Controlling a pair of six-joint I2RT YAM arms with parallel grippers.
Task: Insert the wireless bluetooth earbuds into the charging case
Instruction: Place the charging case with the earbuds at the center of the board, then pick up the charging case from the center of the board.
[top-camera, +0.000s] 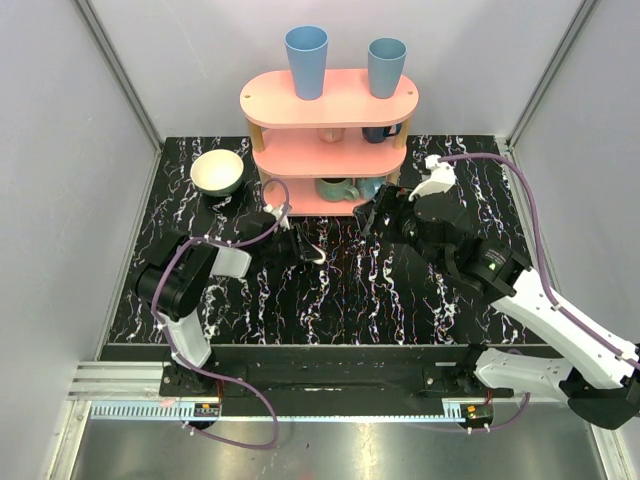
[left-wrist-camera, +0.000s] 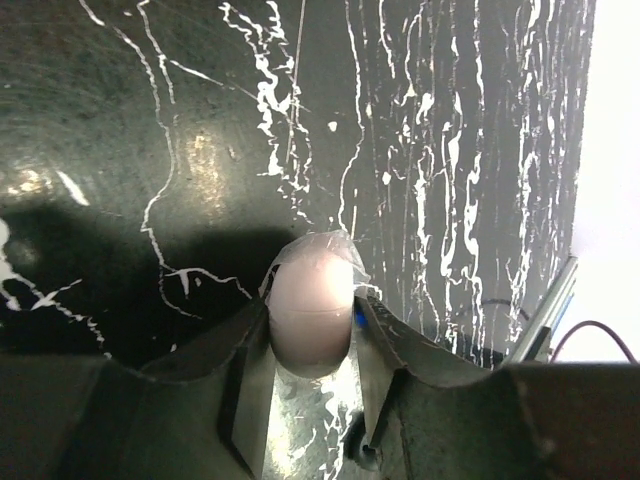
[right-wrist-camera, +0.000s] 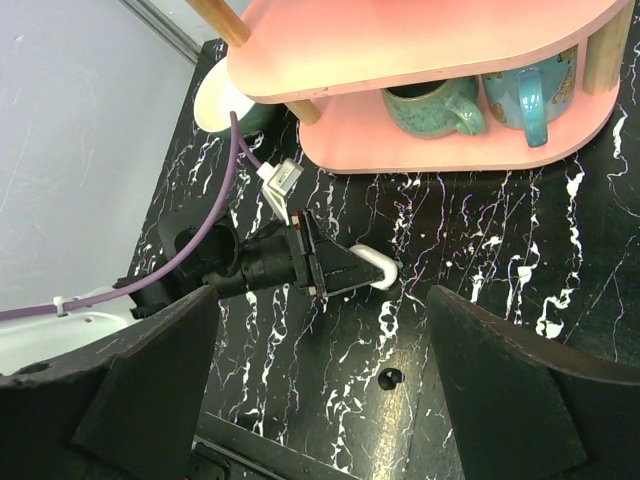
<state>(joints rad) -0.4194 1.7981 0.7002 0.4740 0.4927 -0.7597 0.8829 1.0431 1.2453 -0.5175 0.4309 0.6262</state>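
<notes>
My left gripper (left-wrist-camera: 310, 345) is opening around the charging case (left-wrist-camera: 310, 305), a smooth white pill-shaped piece with a fine seam across it, just above the black marble tabletop. In the right wrist view the case (right-wrist-camera: 378, 268) sticks out past the left gripper's dark fingers (right-wrist-camera: 340, 268). In the top view the left gripper (top-camera: 312, 252) is in front of the pink shelf. My right gripper (right-wrist-camera: 320, 380) is open and empty, hovering above the tabletop to the right of the case; the top view shows it (top-camera: 380, 213) near the shelf's foot. A small black earbud shows on the tabletop.
A pink three-tier shelf (top-camera: 330, 140) stands at the back with two blue cups (top-camera: 306, 60) on top and mugs (right-wrist-camera: 430, 105) on its lower tiers. A cream bowl (top-camera: 217, 172) sits at the back left. A small black earbud (right-wrist-camera: 390, 377) lies on the tabletop between my right fingers.
</notes>
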